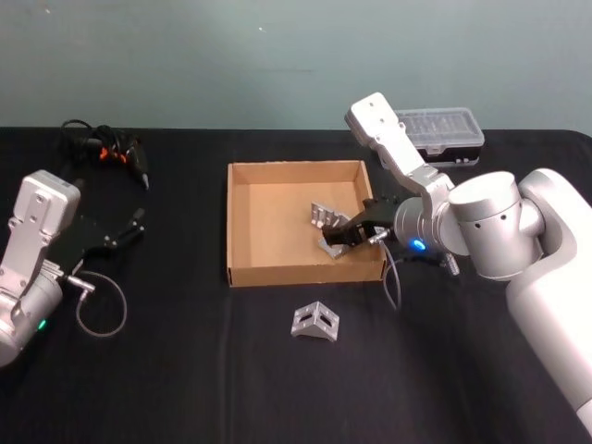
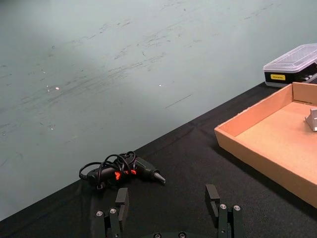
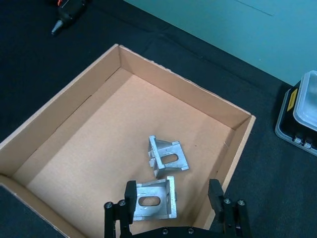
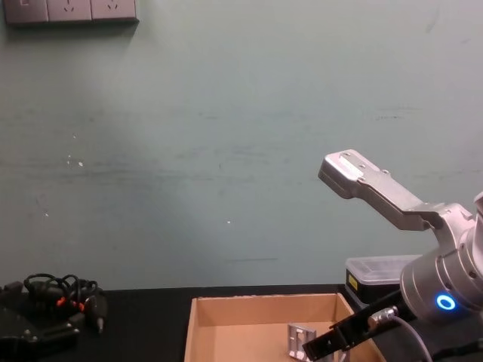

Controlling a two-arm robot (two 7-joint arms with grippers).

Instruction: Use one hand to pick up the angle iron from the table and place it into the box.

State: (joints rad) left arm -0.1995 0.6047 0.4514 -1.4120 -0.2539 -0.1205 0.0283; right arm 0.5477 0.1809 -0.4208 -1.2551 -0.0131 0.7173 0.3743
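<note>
Box (image 1: pixel 296 274): shallow cardboard tray, open at the top, standing flat on the black table (image 1: pixel 185 388).

Contents: two angle irons.
- The first angle iron (image 3: pixel 167 156) sits on the box floor right of its centre, with one slotted face turned upward.
- The second angle iron (image 3: pixel 154 201) lies just beside the first, nearer the box's front wall and close to its right wall. It appears to rest on the floor.

Outside the box: a loose angle iron (image 1: pixel 315 320) lies on the table just in front of the front wall and apart from it, with nothing touching it.

Right claw (image 3: pixel 172 191): reaches in over the box's right wall and hangs low above the second angle iron. Its fingers (image 3: pixel 215 193) are spread, one on each side of that piece, and there is a clear gap on one side. The claw is not clamping anything.

Left claw (image 2: pixel 167 196): positioned over the table well to the left of the box. Its fingers are wide apart with nothing between them.

Other items:
- A black plastic case (image 1: pixel 444 134) with a clear lid, closed, sits behind the box's right rear corner.
- A black corded tool (image 1: pixel 116 153) with orange marks lies behind and well left of the box.
- A thin cable loop (image 1: pixel 100 310) hangs from the left arm, left of the box.
</note>
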